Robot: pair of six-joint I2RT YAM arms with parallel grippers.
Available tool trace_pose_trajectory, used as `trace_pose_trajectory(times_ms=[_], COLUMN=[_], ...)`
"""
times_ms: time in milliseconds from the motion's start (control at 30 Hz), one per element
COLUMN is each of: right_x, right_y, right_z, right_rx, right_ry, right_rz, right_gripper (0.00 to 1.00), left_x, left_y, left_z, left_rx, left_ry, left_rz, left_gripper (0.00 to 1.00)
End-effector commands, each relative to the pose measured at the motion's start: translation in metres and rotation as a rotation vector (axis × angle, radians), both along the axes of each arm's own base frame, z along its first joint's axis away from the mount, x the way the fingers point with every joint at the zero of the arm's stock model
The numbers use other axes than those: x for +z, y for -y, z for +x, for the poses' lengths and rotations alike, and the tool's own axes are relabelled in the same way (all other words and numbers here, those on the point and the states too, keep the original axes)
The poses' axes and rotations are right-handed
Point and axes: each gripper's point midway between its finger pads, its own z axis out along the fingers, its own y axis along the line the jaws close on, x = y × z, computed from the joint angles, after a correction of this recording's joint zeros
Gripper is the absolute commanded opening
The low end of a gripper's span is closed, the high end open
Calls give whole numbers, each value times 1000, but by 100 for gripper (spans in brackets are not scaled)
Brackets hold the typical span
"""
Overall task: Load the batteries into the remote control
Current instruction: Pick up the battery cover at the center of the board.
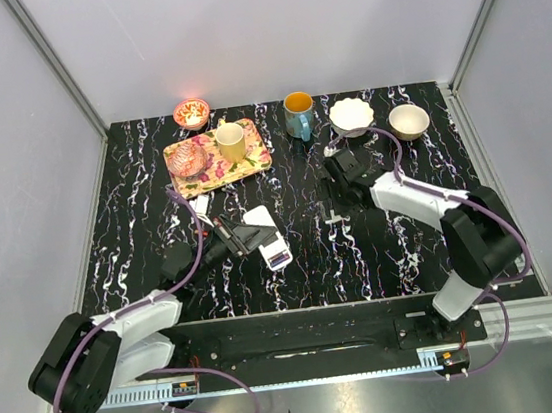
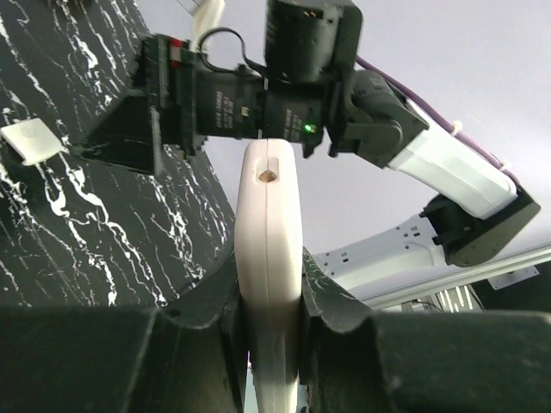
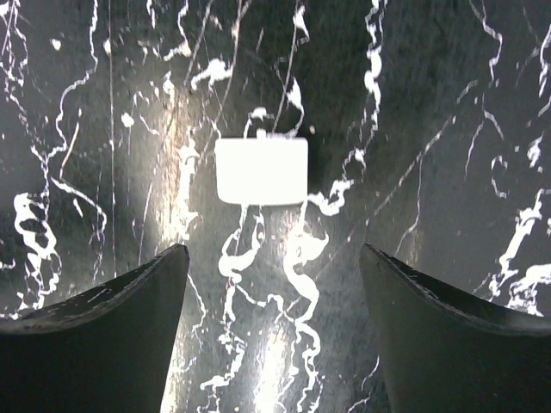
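The desk (image 1: 304, 273), black with white marbling, carried a flowered tray (image 1: 252, 159) at the upper left. A small red bowl (image 1: 191, 112), a teal mug (image 1: 298, 115), a white bowl (image 1: 351, 115) and a beige bowl (image 1: 409, 121) stood along its back edge. A small white square cover (image 3: 261, 170) lay flat near the middle.

From my console both arms looked alike. The left arm (image 1: 120, 331), left of the black base plate (image 1: 302, 336), had fat black joint housings and white shells, and the right arm (image 1: 451, 235), at the plate's right end, matched. Purple cables (image 1: 196, 244) ran along the links and looped just below the plate. The right gripper (image 3: 274, 249) had two dark, curved fingers (image 3: 103, 331). A green light (image 2: 307, 129) glowed on the right arm's black wrist.
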Motion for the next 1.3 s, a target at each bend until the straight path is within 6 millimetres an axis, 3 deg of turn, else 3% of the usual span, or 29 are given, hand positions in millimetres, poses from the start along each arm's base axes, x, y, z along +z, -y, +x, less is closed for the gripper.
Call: trace_pose_trajectory(times_ms=[0, 633, 933, 1267], right_x=[9, -40, -48, -64], right_y=[-7, -13, -16, -20], right_z=[31, 28, 31, 21], right_rx=[51, 117, 103, 72], right_ry=[56, -80, -83, -119], right_rz=[-61, -117, -125, -153], right_gripper=[85, 81, 73, 70], left_x=[27, 28, 26, 23], left_y=[-2, -6, -6, -7], left_z=[-12, -16, -15, -16], left_rx=[-48, -44, -40, -39], left_ry=[95, 119, 109, 99], left_rz=[-95, -95, -95, -100], left_gripper=[0, 0, 0, 0])
